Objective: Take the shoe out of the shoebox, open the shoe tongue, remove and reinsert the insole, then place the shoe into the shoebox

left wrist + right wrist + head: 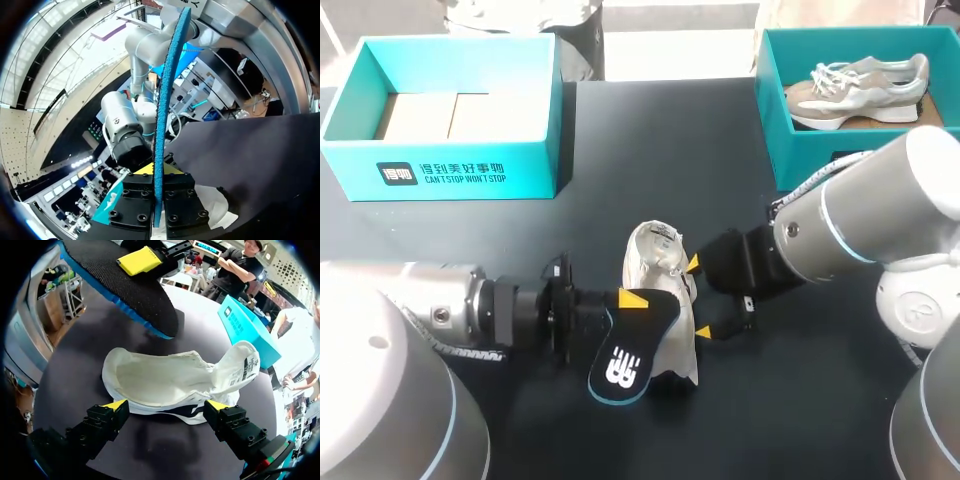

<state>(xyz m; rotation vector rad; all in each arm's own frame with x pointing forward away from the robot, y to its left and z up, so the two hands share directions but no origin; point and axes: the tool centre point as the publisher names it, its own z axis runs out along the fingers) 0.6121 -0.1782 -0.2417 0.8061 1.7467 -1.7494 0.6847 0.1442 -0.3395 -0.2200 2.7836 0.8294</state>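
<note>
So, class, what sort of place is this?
Probably a robot training bench: two robot arms reach over a dark table, one holding an insole beside a shoe, with teal shoeboxes behind.

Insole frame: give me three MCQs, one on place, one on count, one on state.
1. Where is the insole?
A. Inside the shoe
B. In the left gripper
C. In a box

2. How many teal boxes are there?
A. One
B. Two
C. Three

3. What is the right gripper's state?
A. Open
B. Shut on the insole
C. Shut on a box

Answers:
1. B: the left gripper clamps the insole edge-on between its fingers.
2. B: the boxes stand at the far left and far right.
3. A: the right gripper has its fingers spread beside the shoe, not clamping it.
</note>
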